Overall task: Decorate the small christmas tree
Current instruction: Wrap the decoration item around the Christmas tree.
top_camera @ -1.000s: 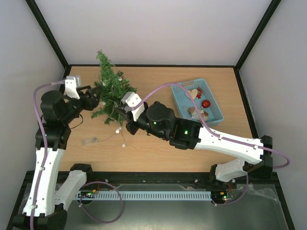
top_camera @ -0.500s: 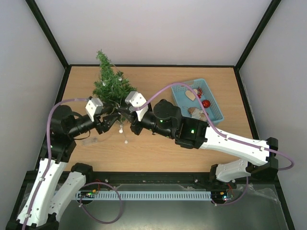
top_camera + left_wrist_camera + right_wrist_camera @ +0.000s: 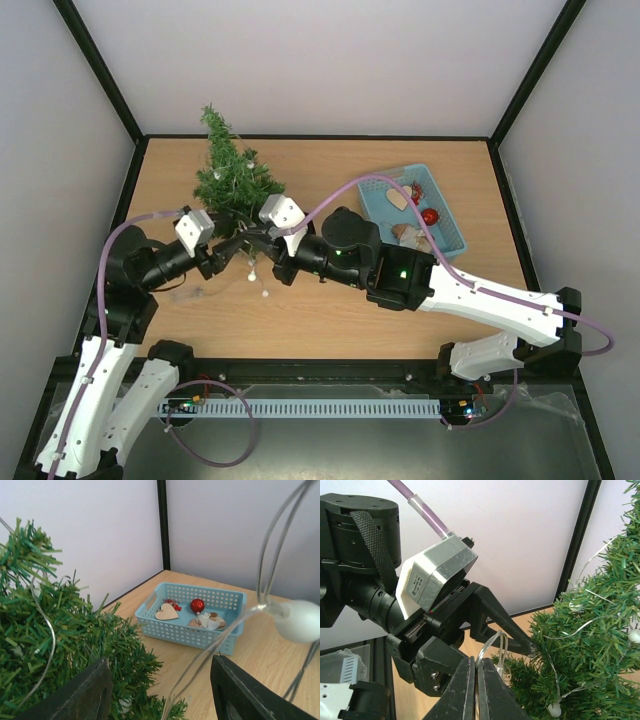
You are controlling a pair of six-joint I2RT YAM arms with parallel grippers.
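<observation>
The small christmas tree (image 3: 232, 178) stands at the back left of the table, with a thin wire light string (image 3: 263, 293) draped on it and white bulbs hanging down in front. My right gripper (image 3: 256, 238) is at the tree's lower front, shut on a loop of that wire (image 3: 492, 647). My left gripper (image 3: 233, 250) faces it from the left, open, its black fingers (image 3: 85, 695) on either side of the same wire without touching it. A white bulb (image 3: 300, 621) hangs close to the left wrist camera. Green branches (image 3: 50, 645) fill that view's left side.
A light blue basket (image 3: 440, 215) sits at the back right, holding a wooden heart (image 3: 166, 612), a red ball (image 3: 197, 605) and other small ornaments. The enclosure's black posts and white walls stand close behind the tree.
My left arm has swung from the tree's left side down to its front, meeting the right gripper at the wire. The right gripper has stayed in about the same place, still shut on the wire.
</observation>
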